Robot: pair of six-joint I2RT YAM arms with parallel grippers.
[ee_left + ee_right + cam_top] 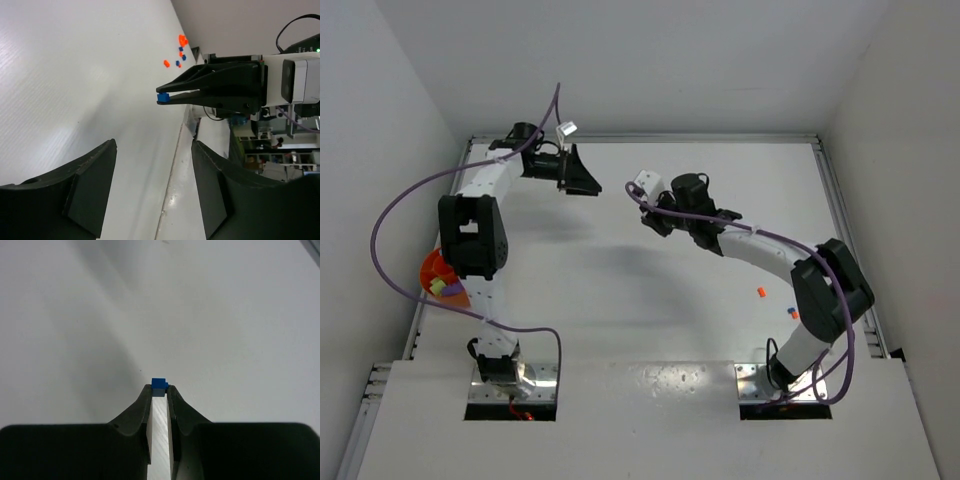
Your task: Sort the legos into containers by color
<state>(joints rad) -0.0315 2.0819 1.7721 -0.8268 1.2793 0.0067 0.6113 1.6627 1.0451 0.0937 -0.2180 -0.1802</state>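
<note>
Legos (761, 292) in orange and blue are scattered loose on the counter (620, 320) beside the right arm (825, 290). One blue brick (159, 384) is pinched at the very tips of the right claw (160, 391), which is clenched on it above the counter. The left claw (153, 146) is spread wide with nothing between its fingers, and is pointed toward that brick from nearby without touching it. A lime green piece (438, 287) and a purple piece (449, 293) are seen in the orange bowl (432, 268), which is partly hidden under the left arm (470, 235).
</note>
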